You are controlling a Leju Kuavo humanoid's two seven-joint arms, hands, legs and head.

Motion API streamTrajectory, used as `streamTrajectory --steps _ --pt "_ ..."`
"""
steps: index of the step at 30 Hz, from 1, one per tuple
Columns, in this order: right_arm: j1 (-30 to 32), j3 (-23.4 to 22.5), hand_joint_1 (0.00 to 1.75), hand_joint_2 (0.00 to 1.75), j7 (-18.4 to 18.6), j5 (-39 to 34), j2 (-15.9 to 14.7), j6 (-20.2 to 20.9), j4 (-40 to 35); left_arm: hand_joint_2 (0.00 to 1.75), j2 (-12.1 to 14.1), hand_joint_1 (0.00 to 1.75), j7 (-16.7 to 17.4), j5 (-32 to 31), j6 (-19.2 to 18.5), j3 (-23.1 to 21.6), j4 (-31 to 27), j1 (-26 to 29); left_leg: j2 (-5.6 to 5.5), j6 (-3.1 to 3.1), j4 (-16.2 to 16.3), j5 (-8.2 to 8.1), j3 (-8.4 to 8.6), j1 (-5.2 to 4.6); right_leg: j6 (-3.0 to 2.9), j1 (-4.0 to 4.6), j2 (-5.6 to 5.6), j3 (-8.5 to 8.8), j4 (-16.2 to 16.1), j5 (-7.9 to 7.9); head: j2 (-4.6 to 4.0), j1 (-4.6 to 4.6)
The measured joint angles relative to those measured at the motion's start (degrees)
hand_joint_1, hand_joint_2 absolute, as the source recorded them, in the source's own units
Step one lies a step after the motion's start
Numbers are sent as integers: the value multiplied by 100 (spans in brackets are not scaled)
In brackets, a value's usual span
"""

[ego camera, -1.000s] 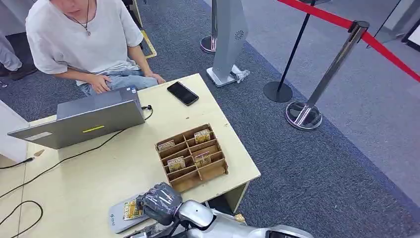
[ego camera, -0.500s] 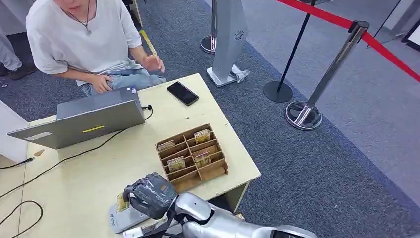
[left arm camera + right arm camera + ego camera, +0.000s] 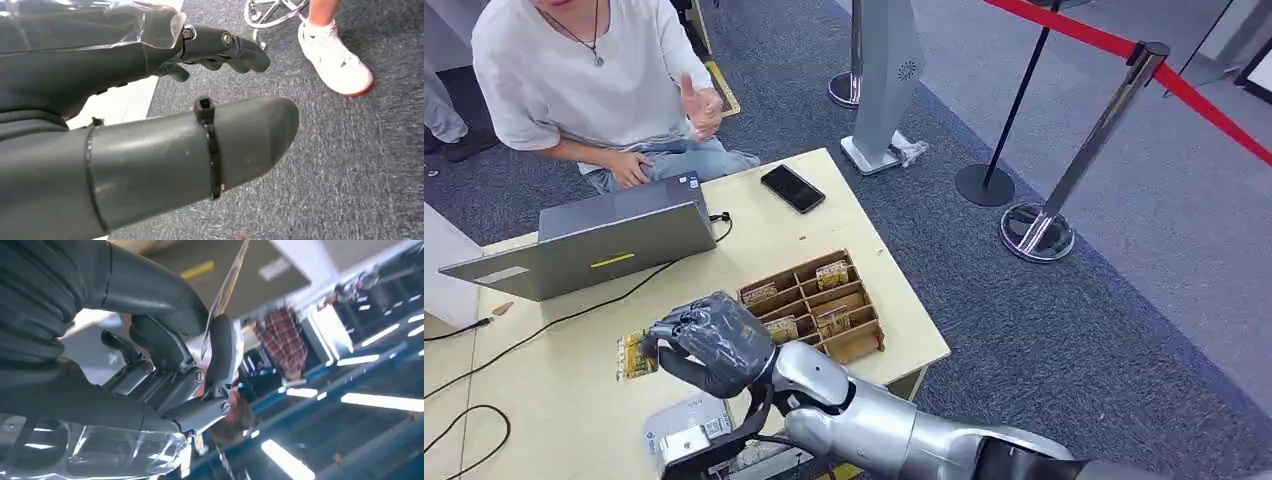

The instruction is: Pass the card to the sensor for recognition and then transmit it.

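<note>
Right robot hand (image 3: 709, 345) pinches card (image 3: 227, 282), seemingly edge-on at wrist.

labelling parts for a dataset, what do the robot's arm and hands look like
The right arm is glossy silver with rounded shells. The right hand is dark grey under a clear plastic wrap. The left hand has a thick grey thumb ringed by a black cable tie, darker fingers with small metal screws, and the same clear wrap.

right hand (image 3: 714, 343) holding card (image 3: 631, 355) above table (image 3: 574, 370)
</note>
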Motion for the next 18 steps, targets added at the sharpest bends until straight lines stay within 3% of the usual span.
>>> streamTrajectory --steps 8,18 --pt "-563 -390 175 175 448 752 -2 -186 103 0 2 0 -92 -131 -20 -11 0 0 -1 -1 0 1 -1 0 -1 0 0 1 0 2 0 0" --pt "-1489 -798 175 175 769 1401 136 -599 1447 0 4 0 -50 -188 -20 -94 0 -4 -1 1 1 4 0 0 -1 0 -1 1 1 4 0 0"
